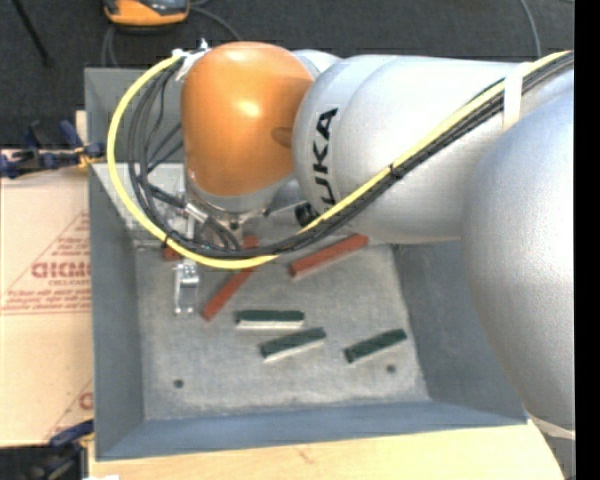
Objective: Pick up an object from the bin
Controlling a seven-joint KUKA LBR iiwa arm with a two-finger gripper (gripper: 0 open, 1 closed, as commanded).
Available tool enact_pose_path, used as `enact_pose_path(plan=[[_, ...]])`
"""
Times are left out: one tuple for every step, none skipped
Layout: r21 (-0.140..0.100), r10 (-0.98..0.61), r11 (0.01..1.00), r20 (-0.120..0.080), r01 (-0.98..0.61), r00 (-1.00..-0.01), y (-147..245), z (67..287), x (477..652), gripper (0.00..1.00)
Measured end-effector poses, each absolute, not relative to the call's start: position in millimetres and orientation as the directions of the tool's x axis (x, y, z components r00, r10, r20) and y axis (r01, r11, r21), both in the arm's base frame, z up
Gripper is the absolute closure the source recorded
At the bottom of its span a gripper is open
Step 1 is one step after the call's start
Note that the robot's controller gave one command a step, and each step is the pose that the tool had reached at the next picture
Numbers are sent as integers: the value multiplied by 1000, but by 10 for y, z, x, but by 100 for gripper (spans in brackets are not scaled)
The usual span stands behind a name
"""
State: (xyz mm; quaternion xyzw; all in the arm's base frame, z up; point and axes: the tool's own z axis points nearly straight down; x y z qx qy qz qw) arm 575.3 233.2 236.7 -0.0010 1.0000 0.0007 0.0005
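While the wrist (242, 118) hides whether its jaws are apart or together, the gripper (186, 290) hangs low by the left wall of the bin (115, 348), just beside a red stick (225, 293), probably lined up to take it.

A red stick (225, 294) is lying flat in the left part of the bin (110, 368), slanting up to the right. Another red stick (327, 255) is lying to its right. Nearer the front, a pale-topped green strip (269, 318), a second green strip (292, 343) and a third green strip (374, 345) are lying flat, near one another.
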Motion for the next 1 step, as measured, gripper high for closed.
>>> enact_pose_path(plan=[[2, 0, 1000, -4, 0, -1000, 2328, 2379, 5763, 0]])
